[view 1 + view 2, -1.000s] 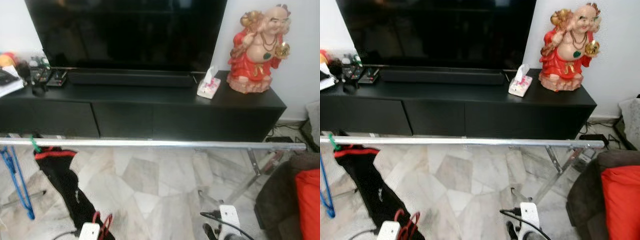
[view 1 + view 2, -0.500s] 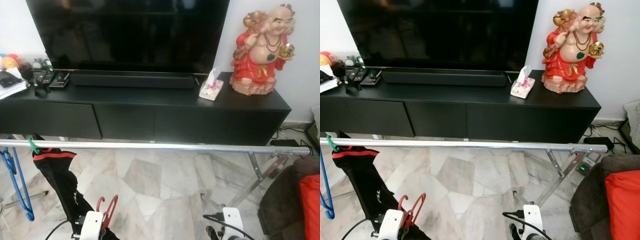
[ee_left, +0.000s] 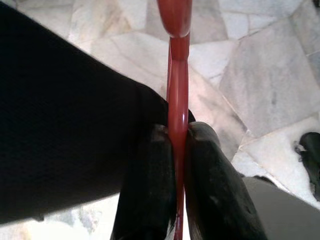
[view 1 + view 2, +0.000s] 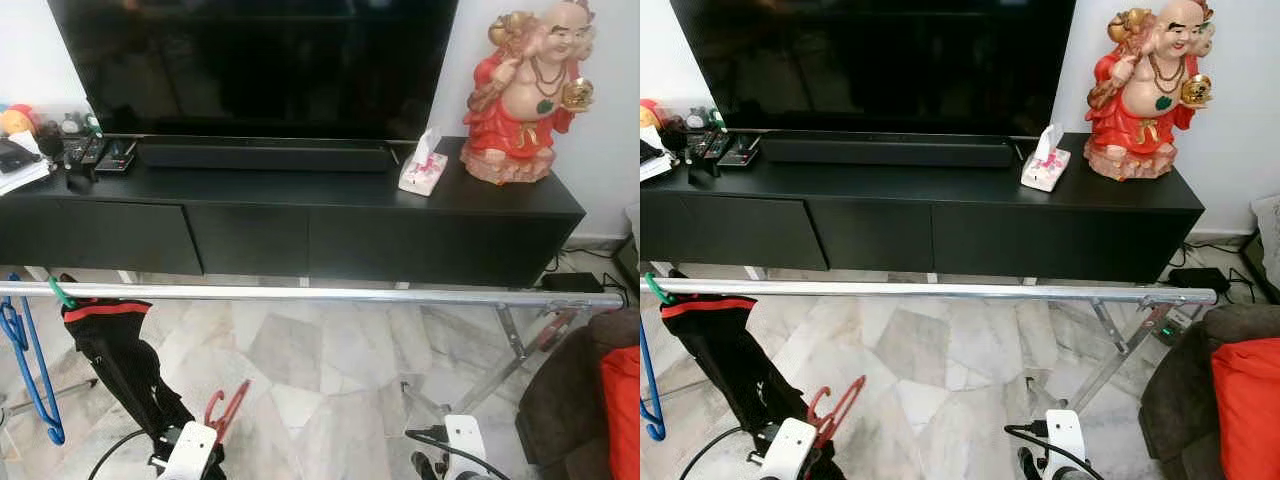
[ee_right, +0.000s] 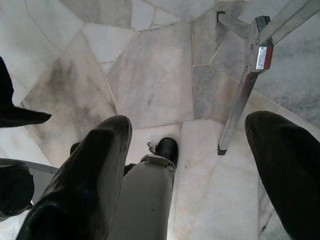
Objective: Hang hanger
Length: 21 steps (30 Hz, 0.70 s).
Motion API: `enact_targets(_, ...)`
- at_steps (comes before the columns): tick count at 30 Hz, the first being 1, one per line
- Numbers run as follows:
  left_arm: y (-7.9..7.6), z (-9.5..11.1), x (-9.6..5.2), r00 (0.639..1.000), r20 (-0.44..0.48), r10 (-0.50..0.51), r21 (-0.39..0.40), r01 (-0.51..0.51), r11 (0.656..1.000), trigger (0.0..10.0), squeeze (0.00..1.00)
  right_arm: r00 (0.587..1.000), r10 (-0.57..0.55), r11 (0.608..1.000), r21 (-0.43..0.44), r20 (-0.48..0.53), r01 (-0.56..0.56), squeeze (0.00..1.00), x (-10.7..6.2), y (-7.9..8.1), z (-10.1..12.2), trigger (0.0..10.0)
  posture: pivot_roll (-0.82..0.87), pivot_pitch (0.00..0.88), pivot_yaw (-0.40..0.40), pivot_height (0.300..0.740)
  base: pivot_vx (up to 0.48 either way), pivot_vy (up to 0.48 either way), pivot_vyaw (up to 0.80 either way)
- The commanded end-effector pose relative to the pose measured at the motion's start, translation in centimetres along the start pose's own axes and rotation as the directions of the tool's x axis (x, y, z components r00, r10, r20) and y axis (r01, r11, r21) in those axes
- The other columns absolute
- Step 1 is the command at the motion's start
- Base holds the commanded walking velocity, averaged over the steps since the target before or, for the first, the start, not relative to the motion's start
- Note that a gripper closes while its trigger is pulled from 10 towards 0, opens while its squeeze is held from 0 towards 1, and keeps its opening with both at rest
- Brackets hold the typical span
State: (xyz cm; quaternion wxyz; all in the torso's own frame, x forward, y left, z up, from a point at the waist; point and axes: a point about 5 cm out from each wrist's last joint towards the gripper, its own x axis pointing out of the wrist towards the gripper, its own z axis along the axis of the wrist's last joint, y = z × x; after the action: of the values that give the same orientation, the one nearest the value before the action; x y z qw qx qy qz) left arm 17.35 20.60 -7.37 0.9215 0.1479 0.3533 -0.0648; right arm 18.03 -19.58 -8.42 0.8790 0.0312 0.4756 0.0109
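**Red hanger clamped low, rail ahead**

Nearest to us, at about 7 o'clock, our left gripper [image 3: 177,150] has its jaws closed on the red hanger [image 4: 226,412], whose thin plastic edge runs straight up between the two black fingers [image 3: 150,185]. The hanger sits low over the marble floor [image 4: 940,370], just beside the black garment [image 4: 115,360] and below the rail. At about 5 o'clock our right gripper [image 5: 190,165] hangs low with its jaws spread wide, nothing between them; under it lies a metal leg of the rack [image 5: 240,105].

Further out, the silver rail [image 4: 330,294] crosses the view from 9 to 3 o'clock. On its 9 o'clock end hangs the black garment with red trim on a green hook [image 4: 60,292], with a blue hanger [image 4: 25,370] just beside it. At 3 o'clock sits a dark seat with a red cushion [image 4: 1245,400].

Beyond the rail stands the black counter [image 4: 300,225], carrying a television [image 4: 260,60], a tissue box [image 4: 420,172] and a red figurine [image 4: 525,95] at 1 o'clock.
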Motion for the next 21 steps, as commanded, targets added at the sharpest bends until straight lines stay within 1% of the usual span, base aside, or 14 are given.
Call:
enact_targets(1, 0.0, -0.5, -0.4, 1.000, 0.008, 0.012, 0.001, -0.012, 1.000, 10.0, 0.00, 1.000, 0.004, 1.000, -0.008, -0.006, -0.004, 0.00, 0.0, 0.0, -0.1, 10.0, 0.01, 0.000, -0.014, 0.716, 0.000, 0.000, 0.00)
enact_targets(4, -0.3, -0.9, -0.9, 0.999, 0.032, 0.039, -0.003, -0.039, 0.999, 10.0, 0.00, 1.000, 0.010, 1.000, -0.009, -0.008, -0.010, 0.00, 0.0, 0.0, -0.1, 10.0, 0.02, 0.000, -0.018, 0.716, 0.000, 0.000, 0.00)
enact_targets(7, -0.2, -0.9, -1.0, 0.997, 0.042, 0.066, 0.001, -0.066, 0.998, 10.0, 0.00, 1.000, 0.012, 1.000, -0.011, -0.009, -0.012, 0.00, 0.0, 0.0, -0.1, 10.0, 0.02, 0.000, -0.018, 0.716, 0.000, 0.000, 0.00)
enact_targets(8, 0.0, -0.9, -1.4, 0.989, 0.085, 0.121, -0.023, -0.120, 0.993, 10.0, 0.00, 1.000, 0.018, 1.000, -0.017, -0.010, -0.018, 0.00, 0.0, 0.0, 0.0, 10.0, 0.02, 0.000, -0.019, 0.716, 0.000, 0.000, 0.00)
enact_targets(9, 0.0, -0.9, -1.4, 0.989, 0.085, 0.121, -0.023, -0.120, 0.993, 10.0, 0.00, 1.000, 0.018, 1.000, -0.017, -0.010, -0.018, 0.00, 0.0, 0.0, 0.0, 10.0, 0.02, 0.000, -0.019, 0.716, 0.000, 0.000, 0.00)
enact_targets(10, 0.0, -0.8, -1.8, 0.982, 0.116, 0.150, -0.035, -0.147, 0.989, 10.0, 0.00, 1.000, 0.021, 1.000, -0.019, -0.010, -0.022, 0.00, 0.0, 0.0, 0.0, 10.0, 0.02, 0.000, -0.019, 0.716, 0.000, 0.000, 0.00)
enact_targets(12, 0.0, -0.8, -2.0, 0.978, 0.135, 0.161, -0.036, -0.158, 0.987, 10.0, 0.00, 1.000, 0.024, 1.000, -0.020, -0.010, -0.024, 0.00, 0.0, 0.0, 0.0, 10.0, 0.02, 0.000, -0.019, 0.716, 0.000, 0.000, 0.00)
enact_targets(14, 0.0, -0.6, -2.9, 0.952, 0.202, 0.228, -0.053, -0.222, 0.974, 10.0, 0.00, 0.999, 0.031, 0.999, -0.027, -0.010, -0.032, 0.00, 0.0, 0.0, 0.0, 10.0, 0.03, 0.000, -0.020, 0.716, 0.000, 0.000, 0.00)
enact_targets(15, 0.0, -0.5, -3.0, 0.950, 0.208, 0.232, -0.052, -0.226, 0.973, 10.0, 0.00, 0.999, 0.032, 0.999, -0.028, -0.010, -0.032, 0.00, 0.0, 0.0, 0.1, 10.0, 0.03, 0.000, -0.020, 0.716, 0.000, 0.000, 0.00)
enact_targets(17, -0.1, -0.2, -3.5, 0.937, 0.252, 0.242, -0.067, -0.232, 0.970, 10.0, 0.00, 0.999, 0.033, 0.999, -0.029, -0.010, -0.033, 0.00, 0.0, 0.0, 0.1, 10.0, 0.03, 0.000, -0.020, 0.716, 0.000, 0.000, 0.00)
enact_targets(19, -0.3, 0.5, -4.4, 0.914, 0.317, 0.254, -0.081, -0.241, 0.967, 10.0, 0.00, 0.999, 0.035, 0.999, -0.031, -0.010, -0.035, 0.00, 0.0, 0.0, 0.1, 10.0, 0.03, 0.000, -0.022, 0.716, 0.000, 0.000, 0.00)
enact_targets(21, -0.3, 0.8, -4.7, 0.906, 0.345, 0.244, -0.074, -0.233, 0.970, 10.0, 0.00, 0.999, 0.036, 0.999, -0.035, -0.010, -0.036, 0.00, 0.0, 0.0, 0.1, 10.0, 0.04, 0.000, -0.024, 0.716, 0.000, 0.000, 0.00)
